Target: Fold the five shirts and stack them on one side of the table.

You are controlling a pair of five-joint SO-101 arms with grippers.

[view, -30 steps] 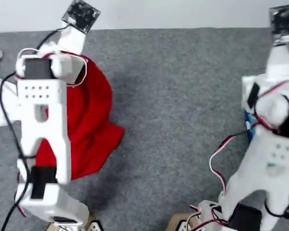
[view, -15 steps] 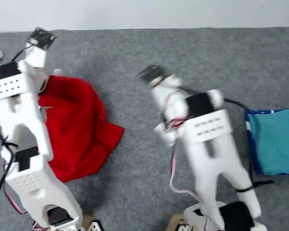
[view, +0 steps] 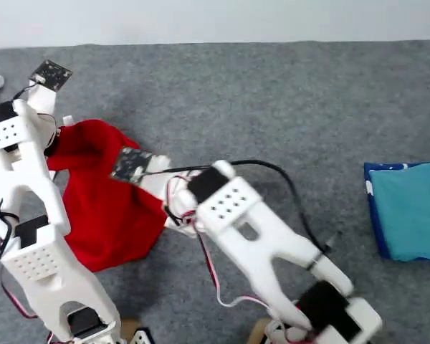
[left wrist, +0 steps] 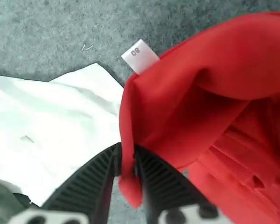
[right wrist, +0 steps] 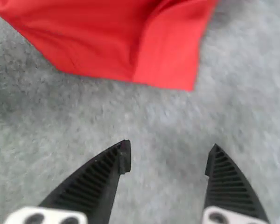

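Left wrist view: the left hand [left wrist: 126,161] is clamped shut on a folded-over edge of the red shirt [left wrist: 214,93], close to the neckline where a small white size tag [left wrist: 140,56] sticks up. A white shirt [left wrist: 51,116] lies just beside that edge, partly under the pinched hem.

In the right wrist view the right hand [right wrist: 168,161] hangs over bare grey table [right wrist: 60,121] with its fingers spread apart and holding nothing. The shirt's near corner lies just ahead of them.

The step in hand looks like spreading or squaring the crumpled red shirt before folding it. One side is held and the other is not yet taken. Next, the right hand would need to go forward onto that corner and close on a single layer, then pull away from the left hand to flatten the cloth.

From the high view, a folded teal shirt [view: 412,208] rests well apart at the table's right edge, so the stack seems to be starting there. The likely snag is the white shirt being dragged along with the red one.
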